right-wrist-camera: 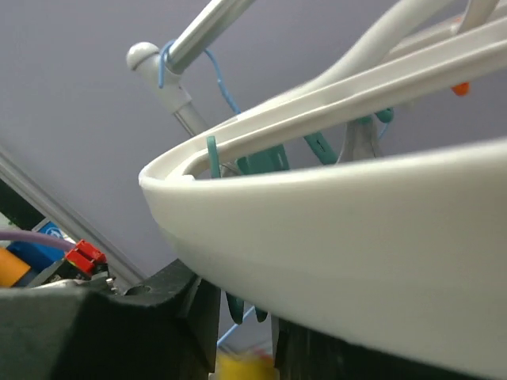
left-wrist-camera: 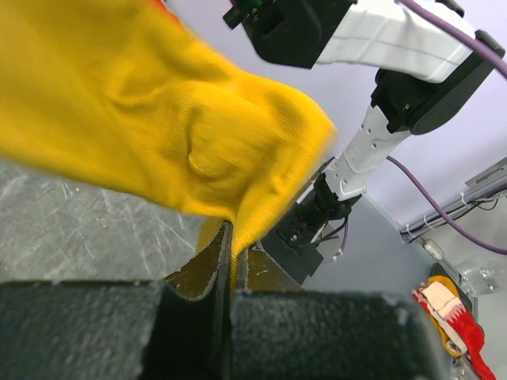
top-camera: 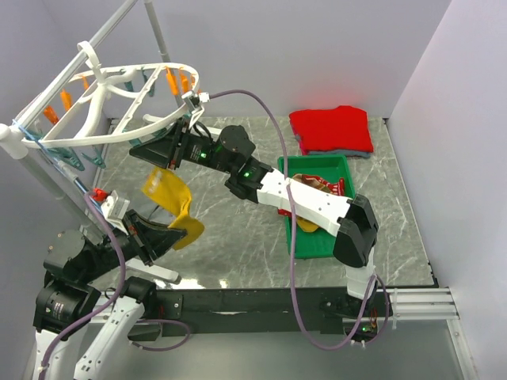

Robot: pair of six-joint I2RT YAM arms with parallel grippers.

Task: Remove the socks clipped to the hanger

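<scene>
Up at the far left of the overhead view hangs the hanger (top-camera: 103, 133), tilted, its orange clips (top-camera: 170, 79) along the far rim; from its near rim a mustard-yellow sock (top-camera: 168, 192) droops towards my left arm. Only this view gives me the whole layout: the green tray (top-camera: 317, 161) on the counter (top-camera: 238, 245) with red patterned socks (top-camera: 323, 185) lying in it, and the folded red garment (top-camera: 331, 129) beyond it by the back wall, well apart from the hanger.

My left wrist camera shows what the overhead one cannot: the left pincer (left-wrist-camera: 227, 237) is clamped flat, no gap between its fingers, with the lower edge of the sock pinched in the seam; the cloth bulges up and fills the upper left of the picture, slightly blurred.

My right wrist camera sits just under the rim; the white band crosses the whole view, with the pole (right-wrist-camera: 198, 39) and its blue tie behind. The right pincer (right-wrist-camera: 245, 324) has its fingers a narrow way apart, right against the underside of the rim; a teal clip (right-wrist-camera: 236, 307) hangs down in the gap between them; a scrap of yellow shows just below; I cannot tell whether the fingers press on that clip or merely flank it. From above, that pincer is only a dark wedge beside the top of the sock.
</scene>
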